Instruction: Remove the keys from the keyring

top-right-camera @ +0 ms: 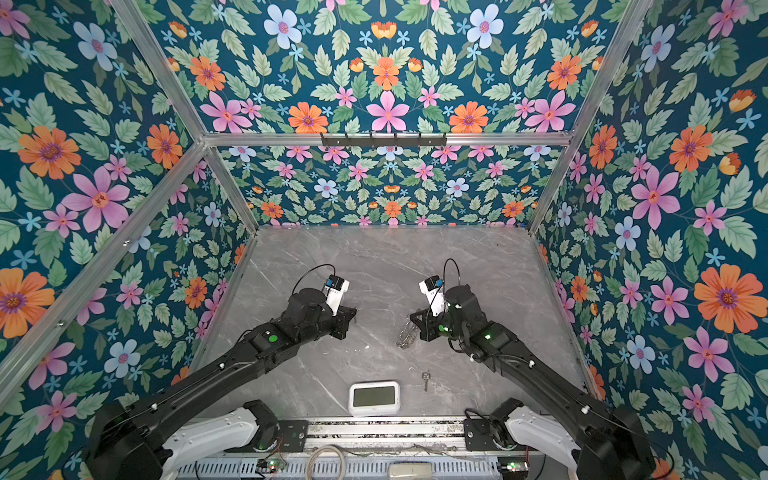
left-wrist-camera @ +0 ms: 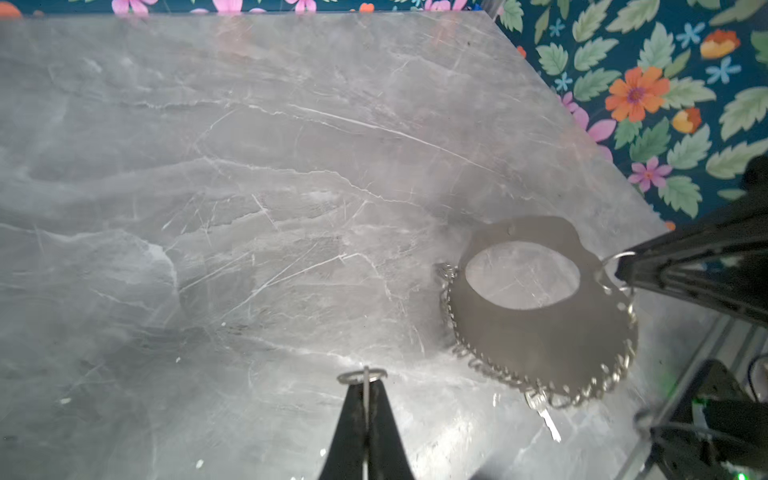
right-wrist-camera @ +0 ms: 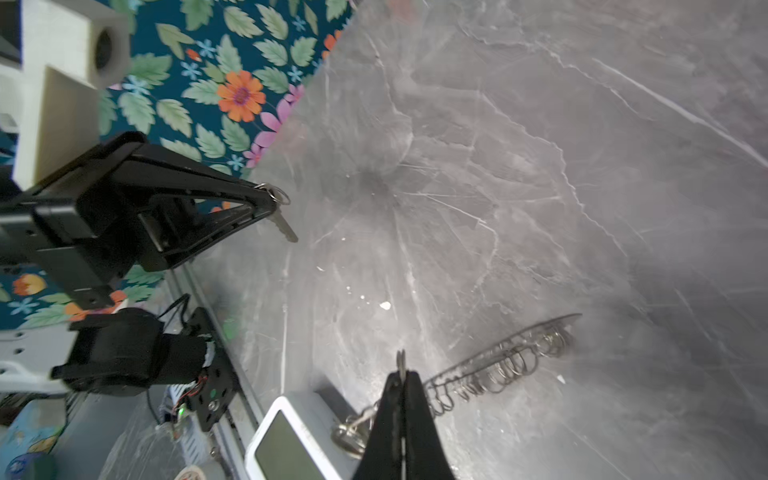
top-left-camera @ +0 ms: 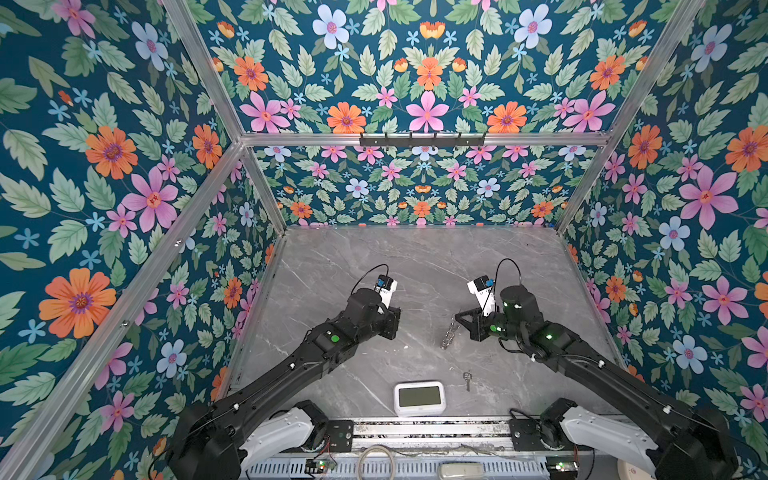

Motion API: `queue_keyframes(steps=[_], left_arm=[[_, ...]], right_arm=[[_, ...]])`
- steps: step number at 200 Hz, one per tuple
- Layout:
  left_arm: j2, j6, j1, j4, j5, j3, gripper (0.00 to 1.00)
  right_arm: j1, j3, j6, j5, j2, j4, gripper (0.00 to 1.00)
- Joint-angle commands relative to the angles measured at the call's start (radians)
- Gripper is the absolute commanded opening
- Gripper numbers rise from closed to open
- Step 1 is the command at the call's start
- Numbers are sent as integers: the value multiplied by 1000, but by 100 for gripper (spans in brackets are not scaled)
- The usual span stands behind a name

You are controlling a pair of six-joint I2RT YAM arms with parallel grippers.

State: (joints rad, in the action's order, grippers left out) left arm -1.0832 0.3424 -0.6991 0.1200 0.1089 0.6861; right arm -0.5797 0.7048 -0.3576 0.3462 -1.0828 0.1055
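Left gripper (left-wrist-camera: 365,380) pinches a ringed key (right-wrist-camera: 286,228); right gripper (right-wrist-camera: 402,374) pinches the dangling keyring (left-wrist-camera: 540,332).

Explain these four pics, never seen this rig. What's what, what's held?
Two black robot arms, each ending in a pincer (gripper), work over a grey marble table between flower-papered walls. Two pictures look down from one overhead camera pair, so they nearly match. The other two come from a camera on each arm's wrist, looking out past its gripper. The left gripper is shut on a small ring; the right wrist view shows a key dangling from it. The right gripper is shut on the keyring, a grey plate edged with rings, gripping one edge ring. On the table lie another key and a white clock.
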Motion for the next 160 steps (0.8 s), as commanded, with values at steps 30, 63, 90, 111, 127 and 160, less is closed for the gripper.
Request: queue_keyframes(steps=[30, 63, 90, 111, 127, 160], left_arm=[[-99, 172, 54, -301, 47, -169, 0], [-133, 208, 100, -360, 67, -213, 25], [-88, 207, 117, -328, 37, -206, 41], [-30, 190, 128, -267, 21, -179, 65], [27, 179, 130, -219, 0, -147, 100], [131, 127, 130, -155, -131, -53, 100]], right_arm=[[-22, 58, -54, -90, -212, -79, 0], [-33, 109, -66, -61, -311, -132, 32], [-33, 138, -78, -60, -294, -167, 82], [-34, 145, -67, -93, -234, -168, 86], [-33, 121, -59, -150, -153, -187, 86], [-33, 77, -23, -368, 2, -172, 89]])
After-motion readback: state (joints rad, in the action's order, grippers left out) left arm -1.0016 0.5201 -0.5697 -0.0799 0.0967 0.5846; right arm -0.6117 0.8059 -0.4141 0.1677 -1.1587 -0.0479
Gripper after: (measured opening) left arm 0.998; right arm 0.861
